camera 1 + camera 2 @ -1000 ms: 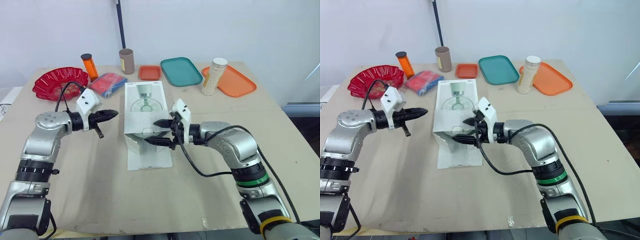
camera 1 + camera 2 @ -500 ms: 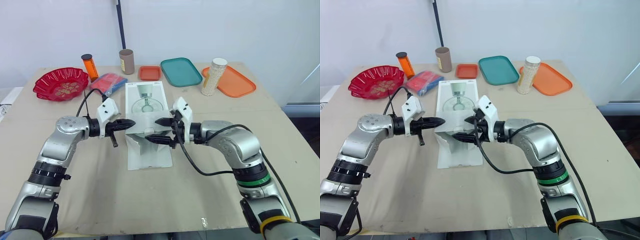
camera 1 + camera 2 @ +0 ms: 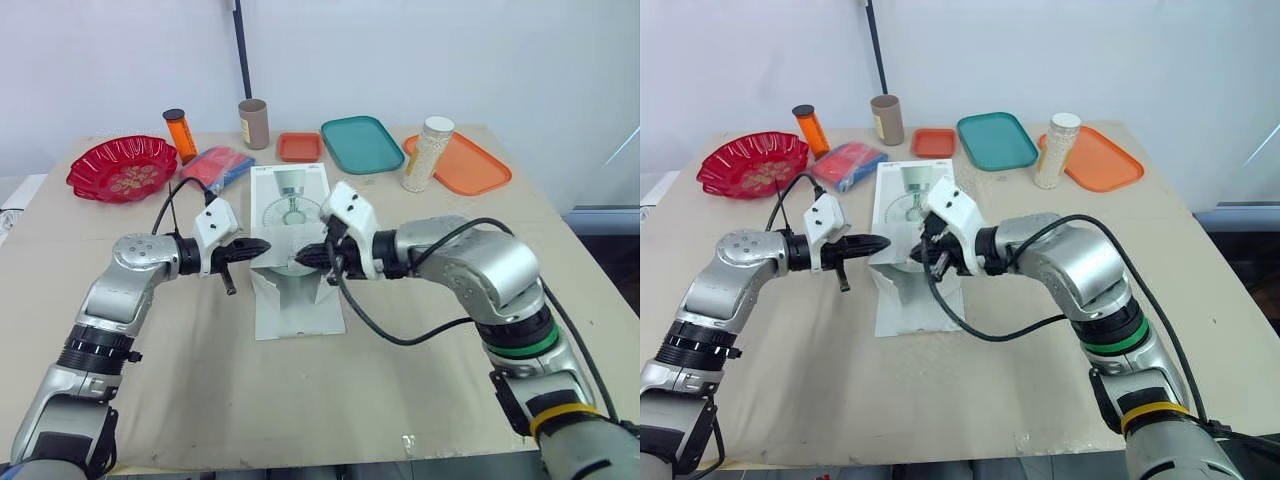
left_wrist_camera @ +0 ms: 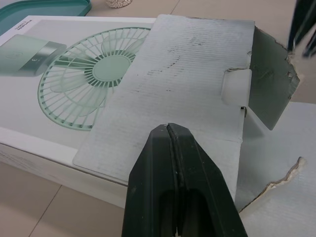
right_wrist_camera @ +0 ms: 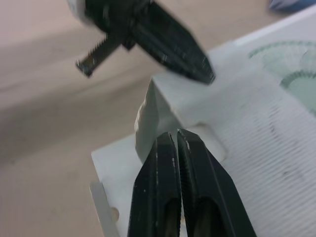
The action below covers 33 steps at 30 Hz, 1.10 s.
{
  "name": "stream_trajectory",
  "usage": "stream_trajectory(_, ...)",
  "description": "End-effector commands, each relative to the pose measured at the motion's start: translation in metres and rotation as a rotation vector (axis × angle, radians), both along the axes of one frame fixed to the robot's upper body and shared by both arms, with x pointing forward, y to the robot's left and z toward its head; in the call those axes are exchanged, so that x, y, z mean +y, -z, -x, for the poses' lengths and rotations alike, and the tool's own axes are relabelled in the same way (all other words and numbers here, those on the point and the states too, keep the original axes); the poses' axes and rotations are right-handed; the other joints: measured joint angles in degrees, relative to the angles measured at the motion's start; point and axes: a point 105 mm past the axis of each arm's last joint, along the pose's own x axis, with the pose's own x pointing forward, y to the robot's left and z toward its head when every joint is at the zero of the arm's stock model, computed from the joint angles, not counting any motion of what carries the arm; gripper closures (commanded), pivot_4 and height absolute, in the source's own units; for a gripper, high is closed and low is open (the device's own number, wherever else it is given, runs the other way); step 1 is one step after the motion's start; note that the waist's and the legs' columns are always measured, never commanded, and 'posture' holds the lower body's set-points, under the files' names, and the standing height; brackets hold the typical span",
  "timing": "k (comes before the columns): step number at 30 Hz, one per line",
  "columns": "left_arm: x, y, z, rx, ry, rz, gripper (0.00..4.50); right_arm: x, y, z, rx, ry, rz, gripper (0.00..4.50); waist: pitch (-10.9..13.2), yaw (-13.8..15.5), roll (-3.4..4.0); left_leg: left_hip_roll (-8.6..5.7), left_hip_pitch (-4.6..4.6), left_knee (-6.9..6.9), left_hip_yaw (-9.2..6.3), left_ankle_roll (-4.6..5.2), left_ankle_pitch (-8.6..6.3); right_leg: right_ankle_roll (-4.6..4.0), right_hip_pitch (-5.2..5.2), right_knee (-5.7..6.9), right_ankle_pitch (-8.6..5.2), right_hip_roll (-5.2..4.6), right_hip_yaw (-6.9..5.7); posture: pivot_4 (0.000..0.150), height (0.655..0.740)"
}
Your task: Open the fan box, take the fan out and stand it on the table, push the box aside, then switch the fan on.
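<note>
White cardboard box [image 3: 290, 205] lies flat in the middle of the table [image 3: 420, 340], with its long side running away from me. Its near end is the open end, and one flap [image 3: 298, 312] lies on the table toward me. Both grippers meet at that end. My left gripper [image 3: 262, 246] is closed tight and empty, its tip at the box's left near corner. My right gripper [image 3: 318, 256] is closed and empty too, its tip over the raised top flap [image 4: 173, 84]. I think the right one is nearer the opening.
</note>
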Motion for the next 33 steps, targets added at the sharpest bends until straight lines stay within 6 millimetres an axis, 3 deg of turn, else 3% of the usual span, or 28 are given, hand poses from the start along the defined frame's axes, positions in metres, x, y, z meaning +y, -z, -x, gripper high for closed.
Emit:
stream_trajectory(1, 0.006, 0.012, -0.001, 0.037, -0.031, -0.021, 4.50, -0.003, -0.003, 0.000, -0.084, -0.014, 0.081, 4.45, 0.0, 0.0, 0.00, 0.00, 0.00, 0.00, -0.01, 0.00, 0.00, 0.00, 0.00, 0.00, 0.00, 0.00, 0.00, 0.150, 0.7400)
stream_trajectory(8, 0.004, 0.013, -0.002, 0.029, -0.028, -0.026, 4.50, -0.023, 0.017, -0.009, -0.094, 0.052, 0.177, 4.45, 0.0, 0.0, 0.00, 0.00, 0.00, 0.00, -0.01, 0.00, 0.00, 0.00, 0.00, -0.01, 0.00, 0.00, -0.01, 0.150, 0.7400)
stream_trajectory(17, 0.002, 0.013, -0.005, 0.027, -0.020, -0.030, 4.50, -0.053, 0.021, 0.009, -0.096, 0.024, 0.239, 4.45, 0.0, 0.1, -0.01, -0.03, 0.00, 0.03, -0.02, 0.01, -0.01, 0.00, 0.04, -0.02, 0.00, -0.02, -0.03, 0.150, 0.7400)
stream_trajectory(22, 0.002, 0.015, -0.005, 0.022, -0.012, -0.042, 4.50, -0.063, 0.027, -0.024, -0.128, 0.185, 0.229, 4.45, 0.0, 0.1, -0.05, 0.00, 0.14, 0.07, 0.00, 0.02, -0.01, 0.00, 0.18, -0.01, 0.00, 0.02, -0.03, 0.150, 0.7400)
stream_trajectory(33, 0.006, 0.016, -0.004, 0.020, -0.027, -0.050, 4.50, -0.054, 0.025, -0.047, -0.151, 0.275, 0.161, 4.45, 0.0, 0.0, -0.04, 0.01, 0.14, 0.06, 0.00, 0.02, -0.01, 0.00, 0.16, -0.02, 0.00, 0.02, -0.03, 0.150, 0.7400)
